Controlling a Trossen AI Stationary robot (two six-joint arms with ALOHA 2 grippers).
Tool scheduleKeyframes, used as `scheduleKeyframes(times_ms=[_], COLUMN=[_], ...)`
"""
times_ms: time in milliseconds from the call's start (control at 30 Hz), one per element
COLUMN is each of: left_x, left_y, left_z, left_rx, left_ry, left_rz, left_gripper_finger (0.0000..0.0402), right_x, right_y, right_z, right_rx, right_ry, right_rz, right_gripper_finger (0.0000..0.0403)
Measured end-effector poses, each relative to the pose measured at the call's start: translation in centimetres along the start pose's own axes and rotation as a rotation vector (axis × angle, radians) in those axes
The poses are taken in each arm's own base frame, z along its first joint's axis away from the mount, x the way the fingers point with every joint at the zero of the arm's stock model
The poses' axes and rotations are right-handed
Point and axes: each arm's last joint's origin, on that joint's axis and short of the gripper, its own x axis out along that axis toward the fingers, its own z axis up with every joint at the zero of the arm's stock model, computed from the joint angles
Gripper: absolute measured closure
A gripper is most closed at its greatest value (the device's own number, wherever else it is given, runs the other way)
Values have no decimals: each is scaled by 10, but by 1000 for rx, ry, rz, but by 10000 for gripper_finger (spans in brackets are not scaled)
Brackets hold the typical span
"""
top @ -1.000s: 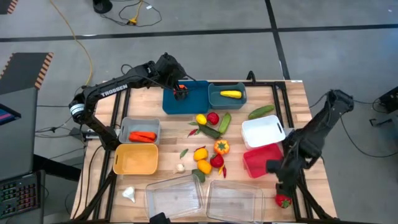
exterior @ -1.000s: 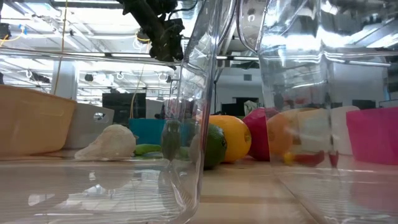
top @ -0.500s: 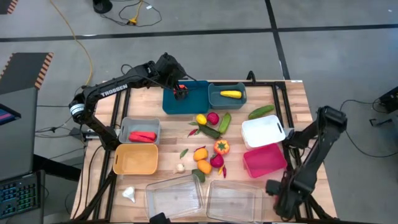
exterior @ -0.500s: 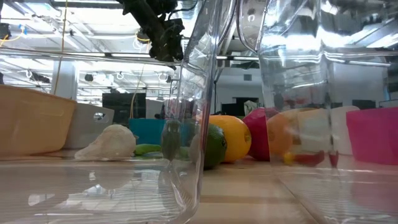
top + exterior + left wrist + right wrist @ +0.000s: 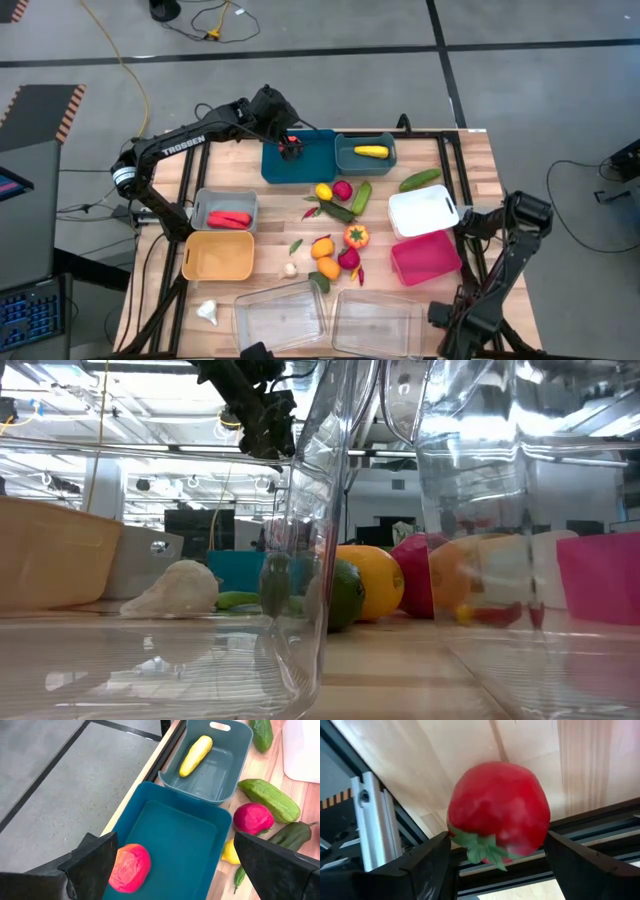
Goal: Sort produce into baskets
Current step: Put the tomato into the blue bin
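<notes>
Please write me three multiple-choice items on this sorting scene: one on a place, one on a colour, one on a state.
1. Where does the yellow squash lie? A) tan-yellow bin B) small teal bin C) white bin
2. What colour is the fruit between the right gripper's fingers? A) red B) green C) white
3. How are the two clear trays? A) full B) empty C) stacked

Answers:
1 B: the yellow squash lies in the small teal bin.
2 A: the strawberry before the right gripper is red.
3 B: the clear trays hold nothing, side by side.
</notes>
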Motion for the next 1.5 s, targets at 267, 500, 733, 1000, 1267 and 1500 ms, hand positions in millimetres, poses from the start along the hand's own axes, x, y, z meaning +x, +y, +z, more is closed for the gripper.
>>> scheduleKeyframes(times_ms=[267,500,733,1000,1267,1500], left_x=[0,0,0,0,-2,-18], left_y=[0,0,-1,-1,-3,-7], left_z=[0,0,0,0,0,3], left_rx=[0,0,0,0,14,31], left_ry=[1,2,2,3,-5,-50], left_rz=[-1,-1,-2,-2,-6,-31], left_gripper_finger=[17,17,17,17,17,17], right_x=[11,13,13,-8,-47,-85], right_y=[4,4,4,-5,-34,-74], right_z=[3,5,5,2,-3,-6], right_rx=[10,14,15,20,59,107], right_ry=[24,29,28,-15,-5,-48], right_rz=[-33,-38,-38,13,40,61], right_gripper_finger=[63,103,114,116,117,117])
